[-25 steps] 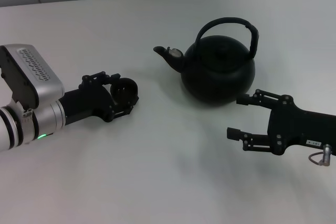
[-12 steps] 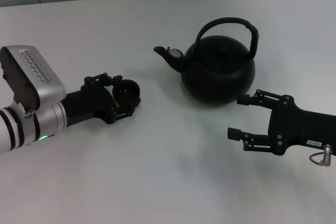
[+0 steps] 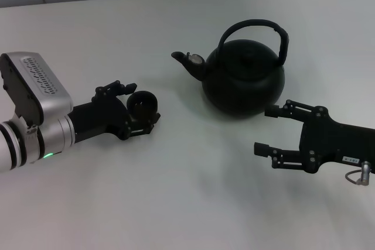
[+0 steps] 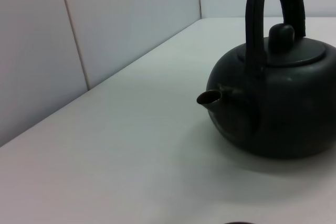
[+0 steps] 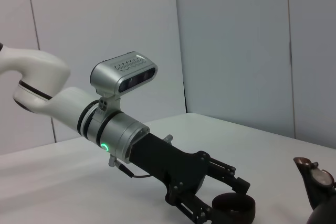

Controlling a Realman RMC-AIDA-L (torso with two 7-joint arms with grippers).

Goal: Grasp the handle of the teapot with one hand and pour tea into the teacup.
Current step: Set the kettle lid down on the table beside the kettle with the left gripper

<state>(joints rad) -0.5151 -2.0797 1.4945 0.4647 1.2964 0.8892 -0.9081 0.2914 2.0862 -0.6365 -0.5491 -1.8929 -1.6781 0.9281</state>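
The teapot (image 3: 243,78) stands upright on the white table (image 3: 176,191), toward the far right of centre. Its spout (image 3: 186,61) points left, and its handle (image 3: 255,34) arches over the lid, free of any contact.

The left gripper (image 3: 142,108) lies low over the table on the left side, extended toward the right. Its fingers are closed around the teacup (image 3: 144,103), which sits between them, well apart from the teapot and to the left of the spout. The right wrist view confirms the teacup (image 5: 233,208) clamped at the fingertips of that arm.

The right gripper (image 3: 265,129) is on the near right, just in front of the teapot body, pointing left. Its two fingers (image 3: 275,150) are spread apart with nothing between them; the far finger is close beside the teapot's lower wall, and contact cannot be determined.

The left wrist view shows the teapot (image 4: 278,103) side-on.
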